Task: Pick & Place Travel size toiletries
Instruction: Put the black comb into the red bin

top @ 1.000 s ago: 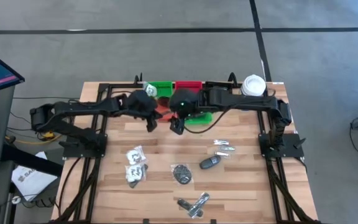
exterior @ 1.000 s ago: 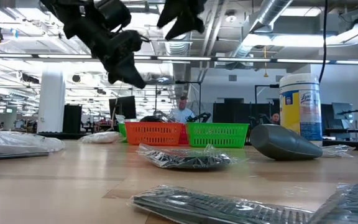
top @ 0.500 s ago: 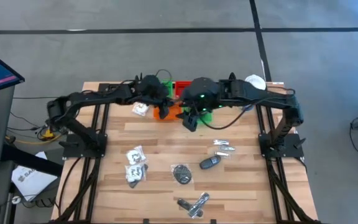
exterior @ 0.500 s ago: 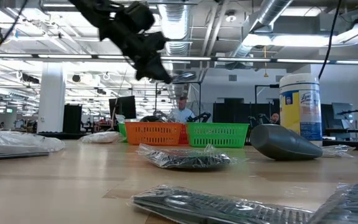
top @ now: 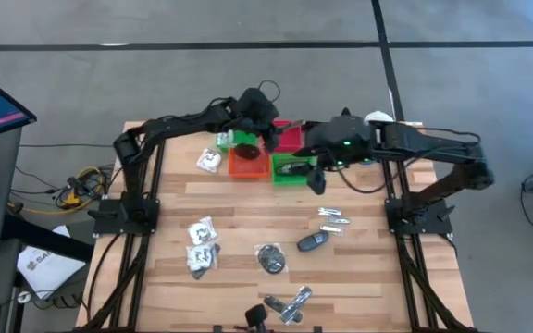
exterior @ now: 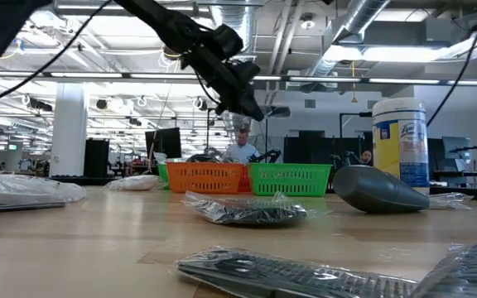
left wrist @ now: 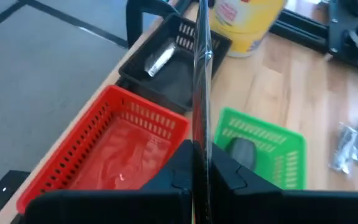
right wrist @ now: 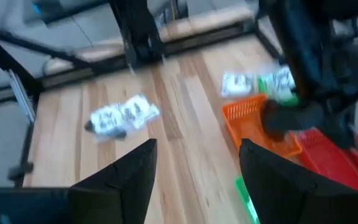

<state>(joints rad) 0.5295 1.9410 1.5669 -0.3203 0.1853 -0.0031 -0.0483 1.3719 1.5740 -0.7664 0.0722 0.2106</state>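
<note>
Partly sorted. Left gripper [left wrist: 194, 163] clamped on thin clear plastic packet [left wrist: 202, 74], above red mesh tray [left wrist: 114, 152]. Right gripper [top: 318, 183] open, empty. Loose wrapped toiletries [top: 276, 258] on wooden worktop [top: 239, 217] well in front of both.

Beyond the left gripper's black fingers [left wrist: 225, 171], which pinch a clear thin packet [left wrist: 202, 74] edge-on, stand a red mesh tray [left wrist: 114, 146], a green mesh tray [left wrist: 272, 146] with a dark grey oval [left wrist: 241, 149] inside, and a black tray [left wrist: 173, 68] holding a silvery sachet [left wrist: 158, 60]. A yellow-labelled white canister [left wrist: 247, 22] lies past them. Past the right gripper's black fingers [right wrist: 269, 174]: an orange tray [right wrist: 257, 121] and clear packets with white and black contents [right wrist: 120, 115] on pale striped wood table [right wrist: 185, 124].
</note>
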